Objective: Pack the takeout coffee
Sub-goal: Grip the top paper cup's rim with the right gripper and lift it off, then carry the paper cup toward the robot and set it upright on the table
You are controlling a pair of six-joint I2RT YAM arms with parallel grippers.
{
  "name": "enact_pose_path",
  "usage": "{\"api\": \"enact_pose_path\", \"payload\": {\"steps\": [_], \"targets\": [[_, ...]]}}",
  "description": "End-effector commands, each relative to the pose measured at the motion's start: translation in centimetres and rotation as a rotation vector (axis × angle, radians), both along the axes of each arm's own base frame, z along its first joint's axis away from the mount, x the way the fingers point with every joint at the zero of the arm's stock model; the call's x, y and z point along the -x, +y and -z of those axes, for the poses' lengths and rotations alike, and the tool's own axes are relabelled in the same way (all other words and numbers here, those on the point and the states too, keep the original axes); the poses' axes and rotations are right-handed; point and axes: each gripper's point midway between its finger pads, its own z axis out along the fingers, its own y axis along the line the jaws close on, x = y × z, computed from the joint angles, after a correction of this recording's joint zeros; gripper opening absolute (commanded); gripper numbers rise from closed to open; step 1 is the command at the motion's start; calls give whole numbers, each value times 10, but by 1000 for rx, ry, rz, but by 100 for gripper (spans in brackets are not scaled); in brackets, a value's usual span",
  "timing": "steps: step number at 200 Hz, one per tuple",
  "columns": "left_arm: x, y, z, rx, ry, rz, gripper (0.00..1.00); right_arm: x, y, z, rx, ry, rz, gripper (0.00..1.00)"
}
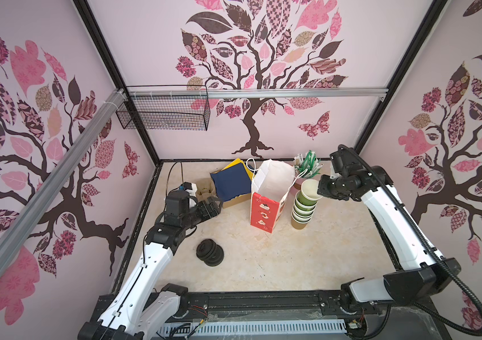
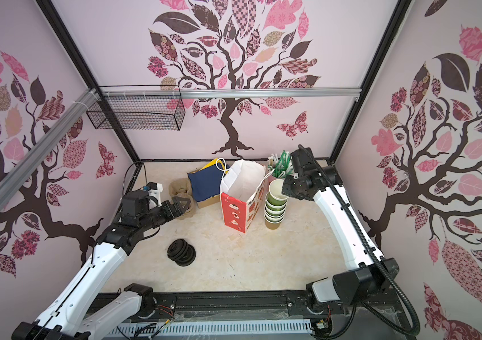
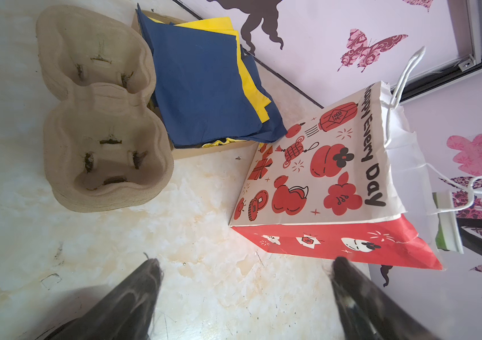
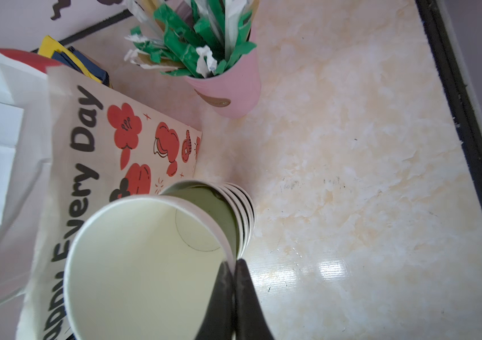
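One cup point(image 4: 145, 265) rim pinched by right tool point(image 4: 232, 262), apparently atop stack point(image 4: 244, 212) | left tool point(image 3: 246, 260) spread

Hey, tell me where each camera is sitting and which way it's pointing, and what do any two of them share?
Top views: high above the front edge, looking down toward the back wall; left arm and right arm show, bag between.
Left wrist: on the left arm, facing carrier, napkins and bag; the open left gripper shows.
Right wrist: on the right arm, looking down into the top cup, straws beyond; right gripper, shut on its rim, shows.
Shared: every view shows the bag.
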Motion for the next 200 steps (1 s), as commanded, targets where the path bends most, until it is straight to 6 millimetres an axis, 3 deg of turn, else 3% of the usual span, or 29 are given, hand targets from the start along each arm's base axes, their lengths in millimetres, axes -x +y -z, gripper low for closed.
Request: {"api": "enact_pose_path", "payload": {"steps": [1,41,70,99,126,163,200], "targets": [[0,-4,-9,27,-30,10,93,20,-11,-44,9,-96,13,0],[1,-5,-4,40,-19,6,93,44,-16,-70,19,-119,-14,0],[3,-5,1,52,-4,4,93,68,1,-71,-61,-106,-120,0],[4,-2,9,60,26,-24,93,102,33,-48,-28,-61,-264,0],[6,5,22,50,75,-77,93,131,64,-9,3,2,-378,0],[17,14,37,44,140,-133,93,168,121,28,-2,-15,-558,0],[31,29,48,46,182,-224,93,188,177,66,-21,-30,-686,0]]}}
